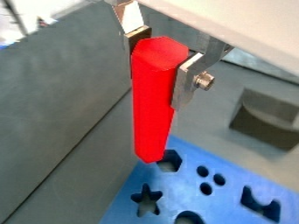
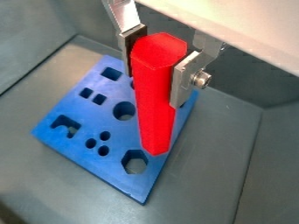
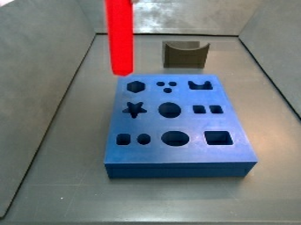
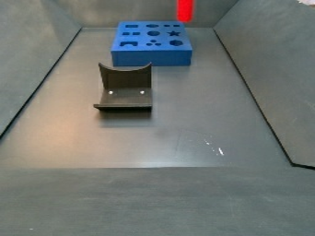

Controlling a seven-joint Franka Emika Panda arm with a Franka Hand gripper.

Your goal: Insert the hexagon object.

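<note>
My gripper [image 1: 162,66] is shut on the top of the hexagon object [image 1: 152,105], a long glossy red prism that hangs upright between the silver fingers [image 1: 187,86]. Both wrist views show this grip [image 2: 158,70]. The blue block [image 2: 87,140] with shaped holes lies below. The red rod's [image 2: 156,105] lower end hovers just above the block, close to the hexagonal hole [image 2: 135,161]. In a side view the rod [image 3: 119,35] hangs above the block's [image 3: 177,149] far left corner, near the hexagonal hole [image 3: 136,86]; the gripper is out of frame there. Only the rod's tip [image 4: 186,9] shows in a side view.
A dark olive curved piece [image 3: 185,54] stands on the grey floor away from the block, also seen in a side view [image 4: 124,88] and a wrist view [image 1: 267,118]. Grey walls [image 1: 59,105] enclose the floor; one rises close beside the rod.
</note>
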